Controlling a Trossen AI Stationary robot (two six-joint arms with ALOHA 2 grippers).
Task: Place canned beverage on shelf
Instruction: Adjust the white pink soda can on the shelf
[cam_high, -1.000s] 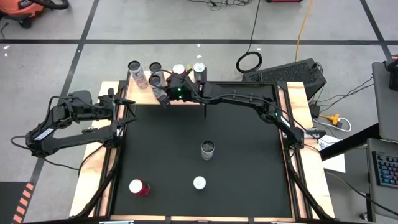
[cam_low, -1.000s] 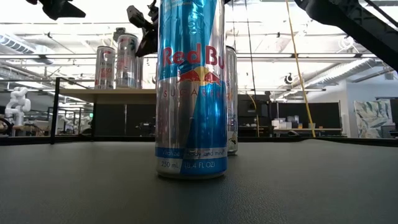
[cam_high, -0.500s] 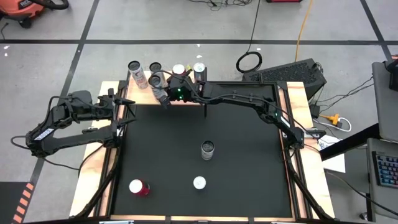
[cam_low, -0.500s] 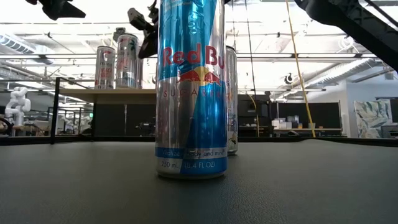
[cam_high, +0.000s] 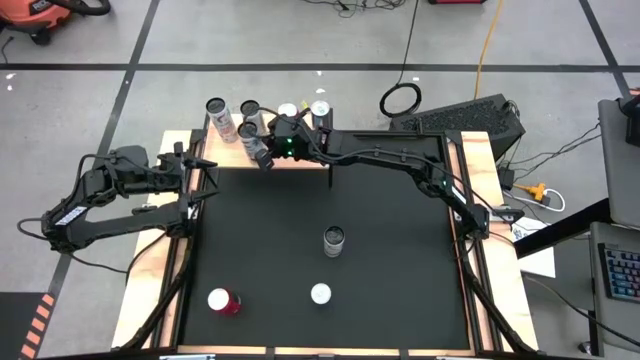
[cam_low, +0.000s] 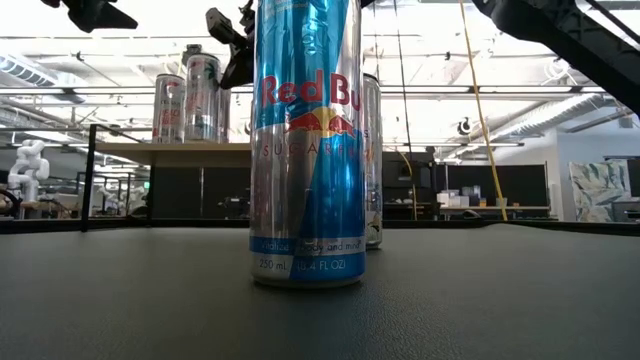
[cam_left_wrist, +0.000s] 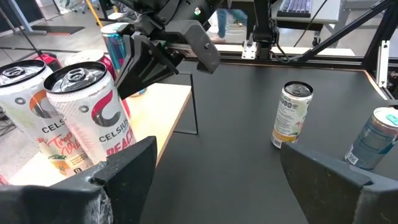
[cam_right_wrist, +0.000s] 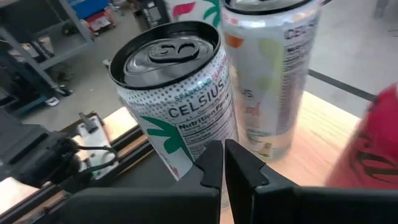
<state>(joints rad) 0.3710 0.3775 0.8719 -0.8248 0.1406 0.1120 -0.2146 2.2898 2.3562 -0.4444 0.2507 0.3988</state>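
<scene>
Shelf (cam_left_wrist: 168, 109) carries several cans, right claw (cam_right_wrist: 224, 163) closed beside them.

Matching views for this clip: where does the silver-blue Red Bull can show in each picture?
High view: Red Bull can stands on the black mat, near the front edge, about midway across.
Low view: it fills the centre, closest to the camera.
Left wrist view: cut off by the right edge.
Right wrist view: not in it.
Shared landmark: the white-and-yellow can next to it, also seen low and from the left wrist.
</scene>
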